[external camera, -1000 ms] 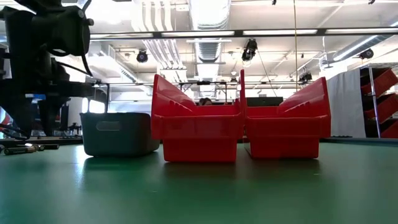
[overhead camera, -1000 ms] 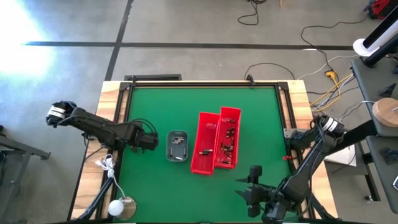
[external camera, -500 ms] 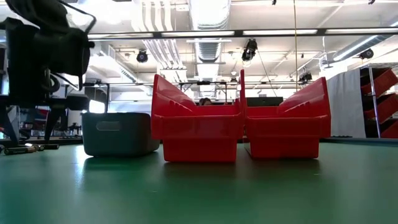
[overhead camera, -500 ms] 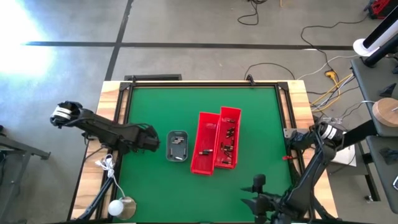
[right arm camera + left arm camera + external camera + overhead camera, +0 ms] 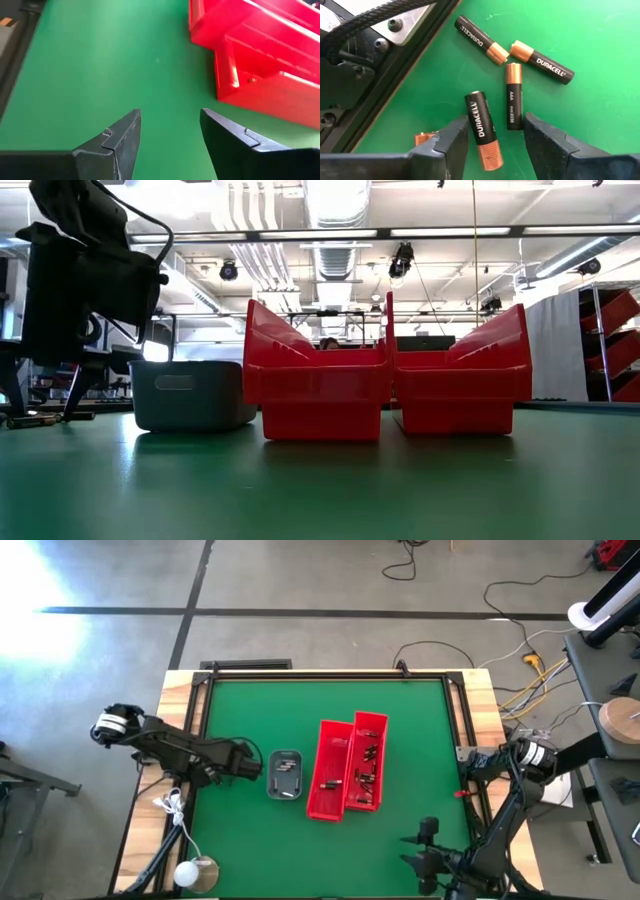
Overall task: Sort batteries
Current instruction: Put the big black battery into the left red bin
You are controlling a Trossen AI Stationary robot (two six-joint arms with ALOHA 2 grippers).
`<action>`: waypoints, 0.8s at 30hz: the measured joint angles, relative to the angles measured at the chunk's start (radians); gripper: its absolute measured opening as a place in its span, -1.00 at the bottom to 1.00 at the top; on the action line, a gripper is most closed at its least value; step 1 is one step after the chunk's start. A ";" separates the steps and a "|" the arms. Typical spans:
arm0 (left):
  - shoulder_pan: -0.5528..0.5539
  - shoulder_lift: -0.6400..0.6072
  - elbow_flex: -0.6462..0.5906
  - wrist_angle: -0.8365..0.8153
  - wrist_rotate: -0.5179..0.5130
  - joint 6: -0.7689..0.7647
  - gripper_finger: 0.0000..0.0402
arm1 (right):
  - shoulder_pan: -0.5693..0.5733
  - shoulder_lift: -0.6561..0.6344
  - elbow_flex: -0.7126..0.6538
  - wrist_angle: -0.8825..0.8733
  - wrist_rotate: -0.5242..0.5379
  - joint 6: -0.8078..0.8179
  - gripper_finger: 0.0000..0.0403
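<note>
Batteries (image 5: 481, 128) marked "DURACELL", one "AAA"

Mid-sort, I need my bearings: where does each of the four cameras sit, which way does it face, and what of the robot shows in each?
High: overhead, straight down; both arms, grey tray, red bins.
Low: table height, level across; same grey tray and bins, one dark arm at the picture's left.
Left wrist: open left gripper over loose batteries.
Right wrist: open right gripper over bare mat, bins ahead.
Shared: all but the left wrist view show the bins.
</note>
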 joint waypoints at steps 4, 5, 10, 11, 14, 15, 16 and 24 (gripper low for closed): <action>0.000 0.023 0.008 0.011 0.000 0.009 -0.31 | -0.001 -0.001 -0.031 -0.001 -0.001 0.033 -0.04; 0.000 0.031 0.011 0.013 0.000 0.014 -0.35 | -0.001 -0.002 -0.037 0.000 -0.001 0.038 -0.05; 0.000 0.070 0.034 0.008 0.000 0.083 -0.57 | -0.001 -0.002 -0.050 0.000 -0.021 0.052 -0.03; 0.000 0.077 0.038 0.006 0.000 0.091 -0.59 | -0.001 -0.003 -0.050 0.000 -0.024 0.051 -0.02; 0.000 0.094 0.058 0.004 0.011 0.130 -0.61 | -0.001 -0.004 -0.035 -0.021 -0.025 0.051 -0.01; 0.000 0.096 0.065 0.005 0.016 0.148 -0.61 | -0.001 -0.005 -0.028 -0.028 -0.025 0.051 -0.01; 0.000 0.099 0.070 0.007 0.020 0.164 -0.61 | -0.001 -0.005 -0.020 -0.038 -0.026 0.051 -0.01; -0.002 0.100 0.106 0.009 0.071 0.250 -0.59 | -0.001 -0.011 0.021 -0.073 -0.025 0.035 -0.06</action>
